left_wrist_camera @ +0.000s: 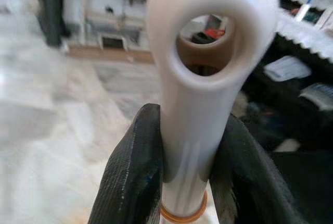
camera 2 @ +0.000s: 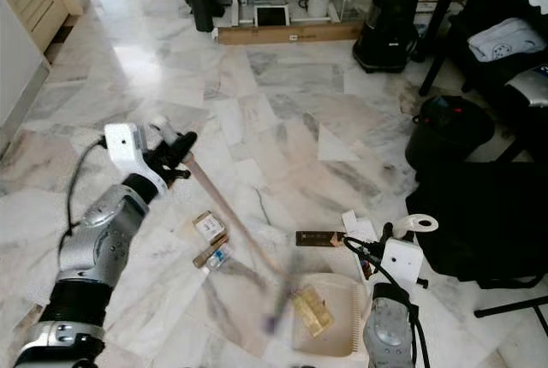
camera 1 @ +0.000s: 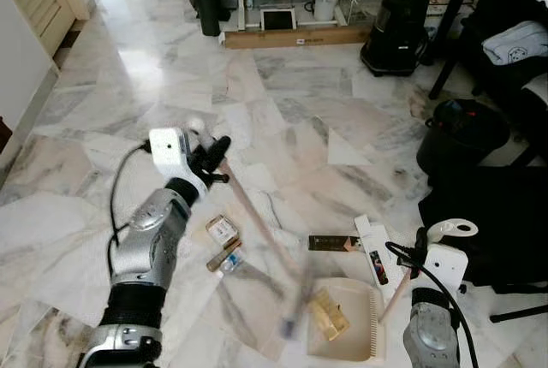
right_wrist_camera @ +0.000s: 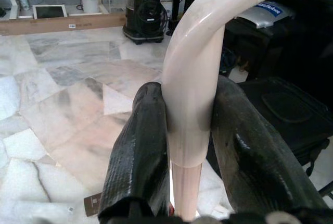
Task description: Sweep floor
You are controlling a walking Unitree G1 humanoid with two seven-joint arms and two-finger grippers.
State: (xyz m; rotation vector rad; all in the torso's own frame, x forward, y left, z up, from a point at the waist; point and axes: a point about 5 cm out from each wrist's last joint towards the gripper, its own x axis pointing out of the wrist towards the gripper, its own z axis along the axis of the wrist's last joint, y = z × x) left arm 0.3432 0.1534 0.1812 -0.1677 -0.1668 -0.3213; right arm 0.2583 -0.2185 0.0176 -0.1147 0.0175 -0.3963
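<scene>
Broom [camera 1: 257, 222] pinched at its handle top by left gripper [camera 1: 208, 159]; right gripper [right_wrist_camera: 190, 146] fingers clamp dustpan [camera 1: 347, 321] handle. Risk: brush overshoots, scattering wrappers [camera 1: 221, 229] beside dustpan.

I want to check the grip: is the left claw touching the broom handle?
Touching. The left wrist view shows the left claw with both black fingers pressed against the white broom handle, with no gap on either side.
</scene>
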